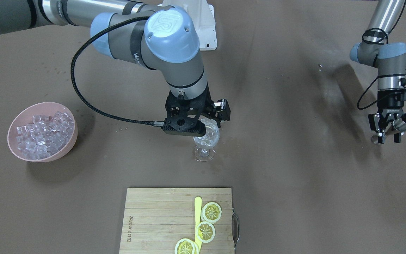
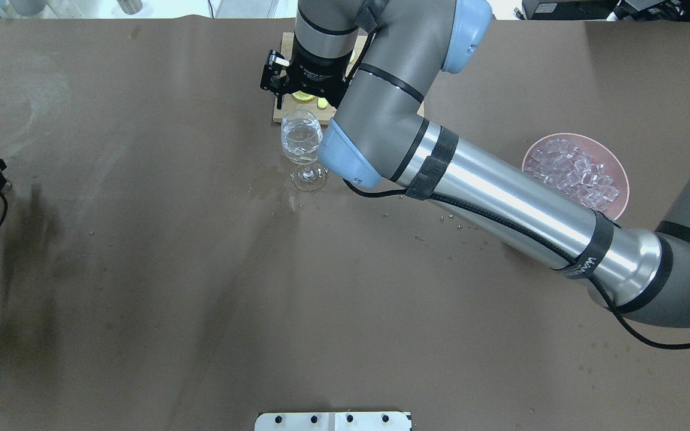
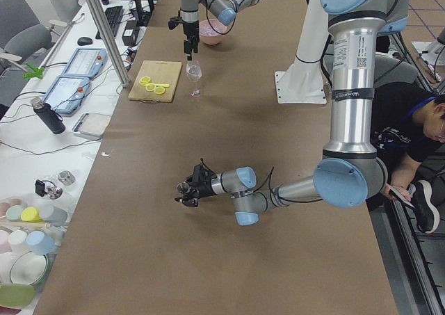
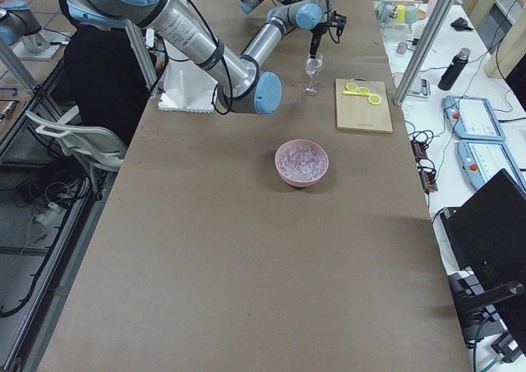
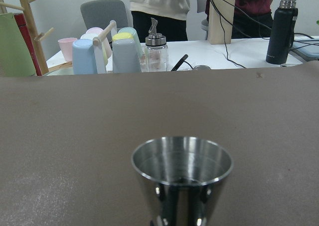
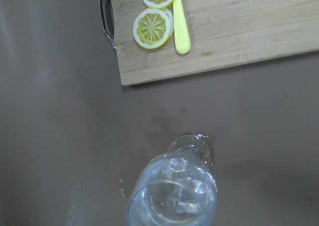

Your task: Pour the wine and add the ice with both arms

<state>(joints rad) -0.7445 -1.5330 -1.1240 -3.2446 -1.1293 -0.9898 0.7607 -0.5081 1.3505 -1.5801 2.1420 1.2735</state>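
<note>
Across the front-facing view, the brown table [image 1: 294, 194] fills the frame. Right arm [image 1: 174, 56] reaches in from the upper left. The right gripper [image 3: 188, 49] hangs directly over the wine glass [image 1: 207, 141] at centre. Its fingers are hidden under the wrist mount, so I cannot tell whether they are apart or together. Left arm [image 1: 386, 67] drops in at upper right, with the left gripper [image 1: 389, 135] low over the table and opening around a steel cup [image 1: 398, 125]. Cutting board [image 1: 157, 218] sits at bottom centre, with three lemon slices [image 1: 211, 211] along its right side. Pink bowl [image 1: 69, 143] at middle left is heaped with ice [image 1: 42, 135]. The glass stands upright, apart from the board. The wine [image 2: 301, 139] shows as clear liquid inside it.
</note>
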